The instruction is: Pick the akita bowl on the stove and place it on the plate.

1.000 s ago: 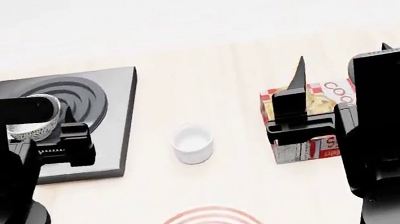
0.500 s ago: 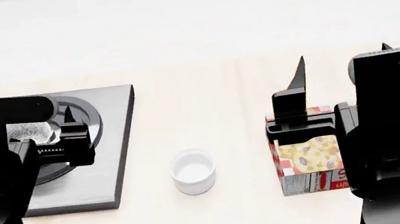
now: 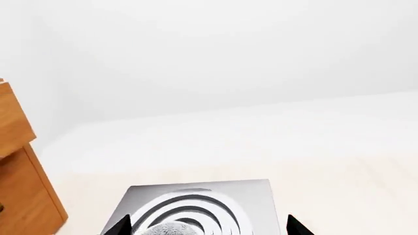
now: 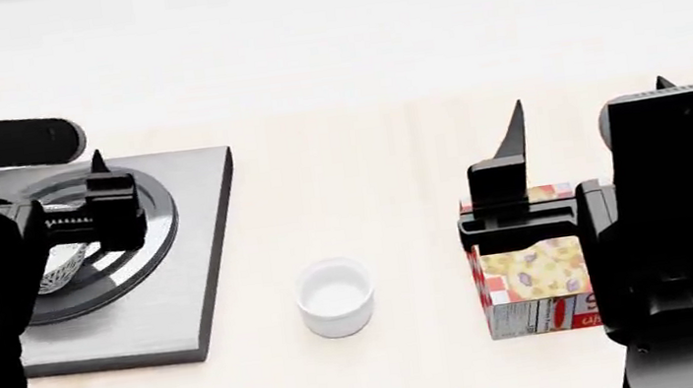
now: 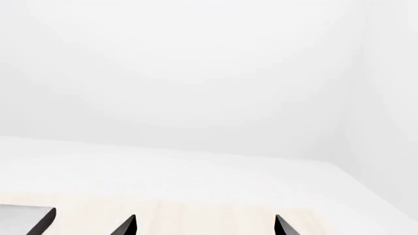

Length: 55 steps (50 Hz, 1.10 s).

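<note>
**Left tool above the bowl: risks before the grasp**

The bowl [image 4: 62,267] sat on the stove [image 4: 188,303], on the burner rings, largely hidden behind the left arm in the head view. Only the edge of the plate was in view at the bottom of the head view, so the drop-off point could not be fully checked.

Likely faults from this position:
- A tip could strike the rim during descent and push the bowl across the smooth burner, if the tool was not centred over it.
- A grip on one wall only could let the round bowl tilt or slip during the lift.
- On the carry, the white cup [image 4: 335,297] stood on the counter near the stove and could be knocked over.

The left tool [image 3: 205,226] had its tips well apart in the left wrist view, with the bowl's speckled top between them at the frame edge; contact could not be confirmed, and it appeared to hold nothing. The right tool [image 5: 203,224] also stood apart and empty, above the printed box [image 4: 531,275].
</note>
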Tool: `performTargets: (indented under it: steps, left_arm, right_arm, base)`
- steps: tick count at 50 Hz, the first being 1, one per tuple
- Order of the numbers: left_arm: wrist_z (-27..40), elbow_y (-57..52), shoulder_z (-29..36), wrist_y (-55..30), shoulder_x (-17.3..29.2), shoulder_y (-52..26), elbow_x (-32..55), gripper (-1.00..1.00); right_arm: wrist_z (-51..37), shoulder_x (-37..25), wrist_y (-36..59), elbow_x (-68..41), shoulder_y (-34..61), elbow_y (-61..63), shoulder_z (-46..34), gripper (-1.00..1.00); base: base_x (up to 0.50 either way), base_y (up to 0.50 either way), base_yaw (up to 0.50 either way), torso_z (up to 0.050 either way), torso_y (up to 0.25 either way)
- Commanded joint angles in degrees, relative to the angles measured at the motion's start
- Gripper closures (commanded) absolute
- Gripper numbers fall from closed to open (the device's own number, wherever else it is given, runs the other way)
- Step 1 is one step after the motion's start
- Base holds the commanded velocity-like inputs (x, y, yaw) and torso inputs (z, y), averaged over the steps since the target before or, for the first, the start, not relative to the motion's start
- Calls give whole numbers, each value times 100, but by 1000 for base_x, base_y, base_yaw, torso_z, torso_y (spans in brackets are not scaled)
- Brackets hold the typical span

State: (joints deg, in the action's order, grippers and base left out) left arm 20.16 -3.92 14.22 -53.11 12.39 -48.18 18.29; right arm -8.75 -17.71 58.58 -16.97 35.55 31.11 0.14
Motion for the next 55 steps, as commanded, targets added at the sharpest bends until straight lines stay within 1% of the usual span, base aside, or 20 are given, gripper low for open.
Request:
performTargets:
  steps: [1, 4, 6, 9, 14, 15, 16, 18, 20, 25, 28, 30, 33, 38, 40, 43, 47, 55]
  left_arm:
    - [-117, 494, 65, -502, -98, -1040, -104, -100]
    - [-161, 651, 116, -565, -99, -1274, -113, -100]
    - [-370, 687, 255, -583, -53, -1441, -62, -100]
    - [-451, 871, 378, -578, -59, -1666, -96, -100]
    - [-633, 1223, 449, -510, -86, -1965, -67, -100]
    - [-709, 1363, 312, -566, -157, -2047, 64, -100]
    - [-725, 1415, 313, -559, -169, -2066, 74, -100]
    - [-804, 1629, 464, -482, -175, -2158, 10, -100]
    - [-830, 1885, 473, -420, -230, -2333, -9, -100]
    - [-726, 2727, 395, -216, -361, -2822, -132, -100]
    - [-661, 3009, 361, -138, -410, -2973, -171, -100]
    - [-481, 3383, 110, -99, -516, -3164, -129, -100]
    - [-481, 3736, 130, -41, -568, -3316, -158, -100]
    - [-431, 4291, 33, 197, -671, -3474, -151, -100]
    - [-333, 4455, -137, 252, -747, -3497, -68, -100]
    - [-370, 4458, -96, 283, -808, -3464, -41, -100]
    - [-343, 4557, -284, 331, -867, -3454, 115, -100]
    - [-260, 4585, -293, 412, -868, -3390, 157, -100]
  right_arm:
    - [93, 81, -58, 69, 15, -61, 98, -100]
    - [82, 84, -53, 60, 17, -55, 105, -100]
    - [80, 86, -72, 54, 12, -68, 119, -100]
    - [73, 95, -95, 43, -1, -82, 144, -100]
    - [53, 95, -62, 23, 13, -62, 158, -100]
    - [58, 93, -91, 29, 0, -81, 141, -100]
    - [71, 89, -106, 23, -7, -87, 134, -100]
    - [67, 83, -26, -4, 24, -16, 124, -100]
    - [63, 86, -68, 1, 15, -55, 135, -100]
    - [51, 95, -148, 8, 2, -125, 150, -100]
    - [34, 97, -95, -12, 17, -91, 158, -100]
    - [35, 98, -114, -19, 1, -93, 167, -100]
    - [32, 97, -127, -25, 3, -104, 168, -100]
    - [17, 99, -83, -53, 20, -79, 183, -100]
    - [11, 101, -78, -63, 17, -70, 193, -100]
    - [-1, 100, -65, -75, 10, -53, 206, -100]
    - [-2, 103, -81, -83, 16, -76, 210, -100]
    - [-32, 103, -26, -116, 25, -27, 221, -100]
  base:
    - [0, 0, 0, 0, 0]
    - [0, 0, 0, 0, 0]
    - [0, 0, 0, 0, 0]
    - [0, 0, 0, 0, 0]
    - [0, 0, 0, 0, 0]
    - [0, 0, 0, 0, 0]
    - [0, 0, 0, 0, 0]
    - [0, 0, 0, 0, 0]
    - [0, 0, 0, 0, 0]
    - [0, 0, 0, 0, 0]
    - [0, 0, 0, 0, 0]
    - [0, 0, 0, 0, 0]
    - [0, 0, 0, 0, 0]
    - [0, 0, 0, 0, 0]
    - [0, 0, 0, 0, 0]
    - [0, 0, 0, 0, 0]
    - [0, 0, 0, 0, 0]
    - [0, 0, 0, 0, 0]
